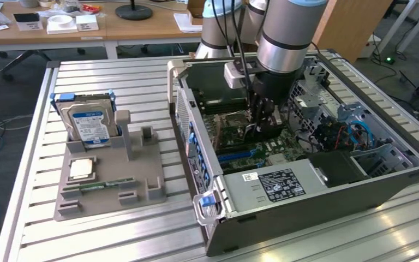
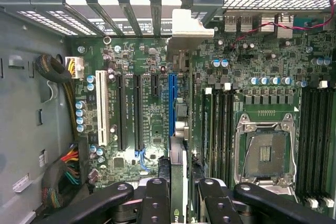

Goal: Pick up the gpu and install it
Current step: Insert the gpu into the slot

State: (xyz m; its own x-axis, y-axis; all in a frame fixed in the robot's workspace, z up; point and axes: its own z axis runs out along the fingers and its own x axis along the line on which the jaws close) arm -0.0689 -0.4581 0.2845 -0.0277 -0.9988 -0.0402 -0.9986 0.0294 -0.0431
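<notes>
My gripper (image 1: 262, 121) reaches down into the open computer case (image 1: 304, 207), over the motherboard (image 1: 250, 144). In the wrist view its two black fingers (image 2: 156, 199) are shut on the gpu (image 2: 178, 156), a thin card seen edge-on between them. The card's silver bracket (image 2: 191, 30) is at the case's rear slot openings. The card runs along the long blue expansion slot (image 2: 171, 98), right over it. I cannot tell whether its edge is touching the slot.
A grey fixture tray (image 1: 140, 188) beside the case holds a silver hard drive (image 1: 89, 124), a processor chip (image 1: 83, 169) and a green memory stick (image 1: 105, 185). Inside the case are the power supply (image 1: 282, 184), an empty processor socket (image 2: 268, 153), memory slots (image 2: 220, 129) and cable bundles (image 2: 65, 171).
</notes>
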